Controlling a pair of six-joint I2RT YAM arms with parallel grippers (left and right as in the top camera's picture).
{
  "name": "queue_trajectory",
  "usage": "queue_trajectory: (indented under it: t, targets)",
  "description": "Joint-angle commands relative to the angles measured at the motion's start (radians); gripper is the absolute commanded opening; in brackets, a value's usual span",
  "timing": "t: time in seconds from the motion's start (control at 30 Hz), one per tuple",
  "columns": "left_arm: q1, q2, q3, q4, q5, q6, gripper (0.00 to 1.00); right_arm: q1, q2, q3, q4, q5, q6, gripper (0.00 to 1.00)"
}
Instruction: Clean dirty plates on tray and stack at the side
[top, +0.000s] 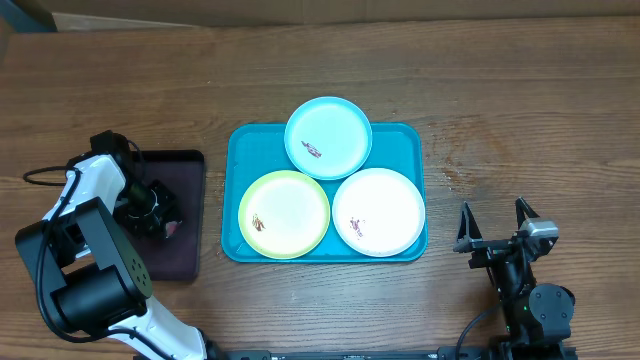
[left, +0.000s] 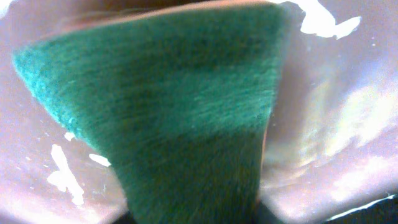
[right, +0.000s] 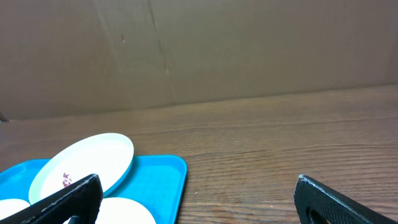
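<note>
On the wooden table (top: 520, 90) the teal-blue tray (top: 245, 145) lies in the middle and carries all 3 plates: the light blue plate (top: 328, 137) sits at the far edge and overlaps the rim there, the yellow-green plate (top: 284, 214) is at the near left, and the white plate (top: 378, 212) is at the near right. The 3 plates touch or nearly touch each other, and each one shows a small reddish-brown smear. Left of this tray lies a smaller dark tray (top: 185, 215), and the left gripper (top: 152, 212) is lowered over it. The left wrist view is filled by a green scouring sponge (left: 168, 118), very close and blurred, so I cannot tell if the fingers are closed on it. The right gripper (top: 495, 240) rests at the near right of the table, well apart from the teal-blue tray, with its 2 fingers (right: 339, 202) spread wide and holding nothing.
</note>
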Motion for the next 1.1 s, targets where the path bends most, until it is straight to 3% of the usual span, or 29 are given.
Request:
queue_trajectory:
  t: [0.0, 0.03, 0.13, 0.17, 0.2, 0.27, 0.3, 0.7, 0.8, 0.87, 0.9, 0.93, 0.97, 1.07]
  targets:
    - [0.005, 0.009, -0.009, 0.003, -0.005, 0.005, 0.09, -0.006, -0.011, -0.01, 0.008, 0.0, -0.003, 1.0]
    - [0.005, 0.009, -0.009, 0.003, -0.006, 0.005, 0.04, -0.006, -0.011, -0.01, 0.008, 0.0, -0.003, 1.0]
    - [0.005, 0.009, -0.009, 0.003, -0.006, 0.005, 0.04, -0.006, -0.011, -0.01, 0.008, 0.0, -0.003, 1.0]
    - [0.005, 0.009, -0.009, 0.003, -0.006, 0.005, 0.09, -0.006, -0.011, -0.01, 0.008, 0.0, -0.003, 1.0]
    - [0.005, 0.009, -0.009, 0.004, -0.006, 0.005, 0.23, -0.006, -0.011, -0.01, 0.008, 0.0, -0.003, 1.0]
    - [0.005, 0.009, -0.009, 0.01, -0.006, 0.005, 0.91, -0.006, -0.011, -0.01, 0.008, 0.0, -0.003, 1.0]
    - [0.005, 0.009, -0.009, 0.02, -0.014, 0.005, 1.0, -0.006, -0.011, -0.01, 0.008, 0.0, -0.003, 1.0]
    - [0.005, 0.009, -0.009, 0.124, -0.058, 0.005, 1.0, -0.006, -0.011, -0.01, 0.008, 0.0, -0.003, 1.0]
    - [0.005, 0.009, -0.009, 0.146, -0.08, 0.005, 0.97, -0.006, -0.011, -0.01, 0.008, 0.0, -0.003, 1.0]
    - [0.005, 0.009, -0.009, 0.158, -0.105, 0.005, 0.9, -0.006, -0.011, -0.01, 0.008, 0.0, -0.003, 1.0]
    - [0.005, 0.009, -0.009, 0.163, -0.118, 0.005, 0.82, -0.006, -0.011, -0.01, 0.008, 0.0, -0.003, 1.0]
    - [0.005, 0.009, -0.009, 0.166, -0.128, 0.005, 0.74, -0.006, -0.011, -0.01, 0.008, 0.0, -0.003, 1.0]
    - [0.005, 0.009, -0.009, 0.173, -0.133, 0.005, 0.59, -0.006, -0.011, -0.01, 0.008, 0.0, -0.003, 1.0]
    - [0.005, 0.009, -0.009, 0.186, -0.138, 0.005, 0.06, -0.006, -0.011, -0.01, 0.008, 0.0, -0.003, 1.0]
